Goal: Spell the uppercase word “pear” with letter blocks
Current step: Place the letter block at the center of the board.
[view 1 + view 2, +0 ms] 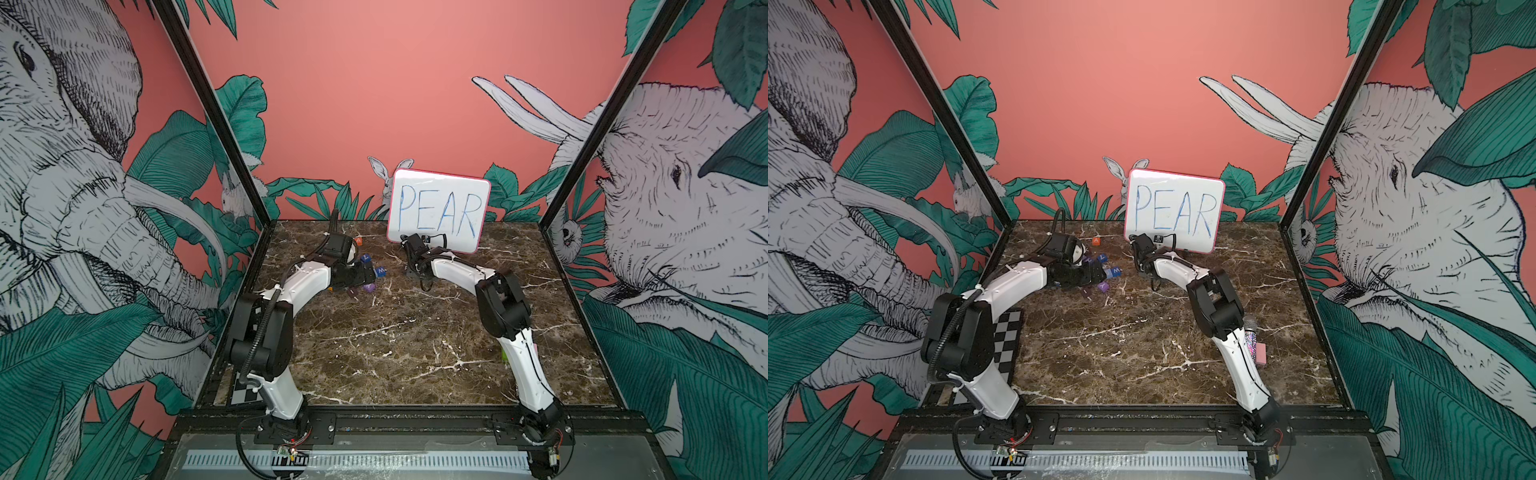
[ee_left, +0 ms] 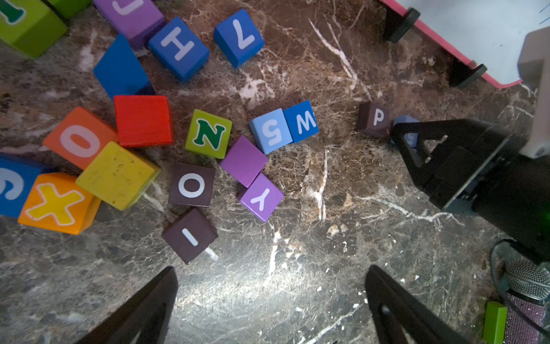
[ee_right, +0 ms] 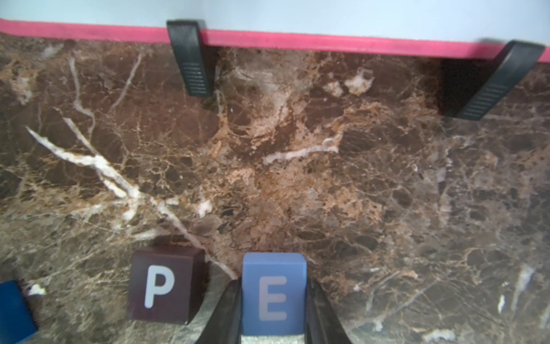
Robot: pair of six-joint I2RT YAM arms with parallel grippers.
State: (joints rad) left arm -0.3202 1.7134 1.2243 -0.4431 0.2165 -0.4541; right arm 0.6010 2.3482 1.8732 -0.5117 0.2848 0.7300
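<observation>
Marble desk [image 3: 327,163] below me: my right end effector [image 3: 272,286] clamps the blue E block [image 3: 273,265] just right of the maroon P block [image 3: 162,286]; my left end effector [image 2: 270,269] hangs spread wide

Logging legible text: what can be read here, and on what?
"PEAR": whiteboard
"P": maroon block
"E": blue block in right gripper
"A": orange block
"H", "W", "5", "N", "Y", "I", "X", "O" twice: loose blocks
"7" or "L": dark blue block
Edge blocks cut off, unreadable.
</observation>
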